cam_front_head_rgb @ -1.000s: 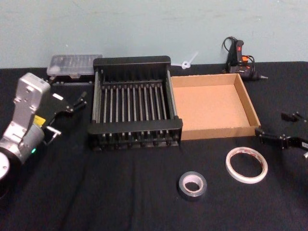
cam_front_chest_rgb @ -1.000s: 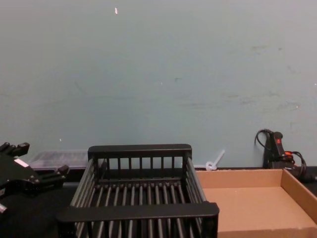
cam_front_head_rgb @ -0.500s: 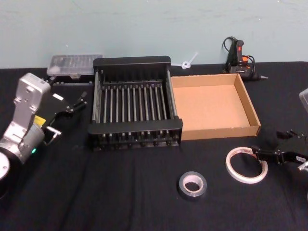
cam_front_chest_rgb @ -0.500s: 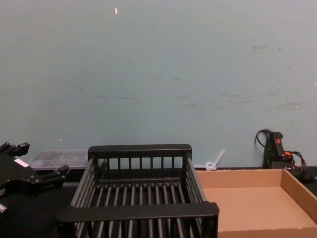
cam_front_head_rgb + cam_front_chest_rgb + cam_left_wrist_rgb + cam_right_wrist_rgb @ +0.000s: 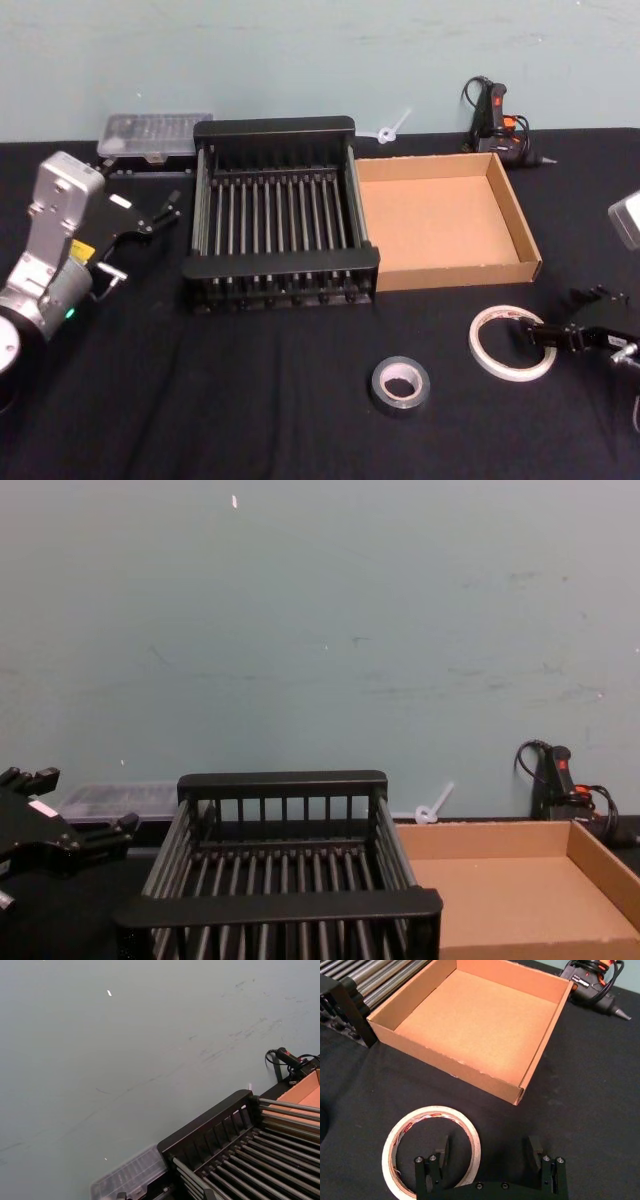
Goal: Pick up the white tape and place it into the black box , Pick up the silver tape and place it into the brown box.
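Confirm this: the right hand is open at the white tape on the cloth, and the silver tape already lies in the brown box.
Not quite. The right hand is open at the white tape, but the silver tape is not in the brown box; the head view shows it lying on the black cloth in front of the boxes.

**Where everything sits on the table**

We find the crate (image 5: 280,225) toward the table's (image 5: 220,400) back edge, with the cardboard tray (image 5: 445,220) touching its right side. In front of the tray lie two tape rolls: the small roll (image 5: 401,386) nearer the front edge, the wide ring (image 5: 510,343) to its right. Behind the crate's left corner rests a plastic case (image 5: 155,135); a glue gun (image 5: 497,125) lies behind the tray.
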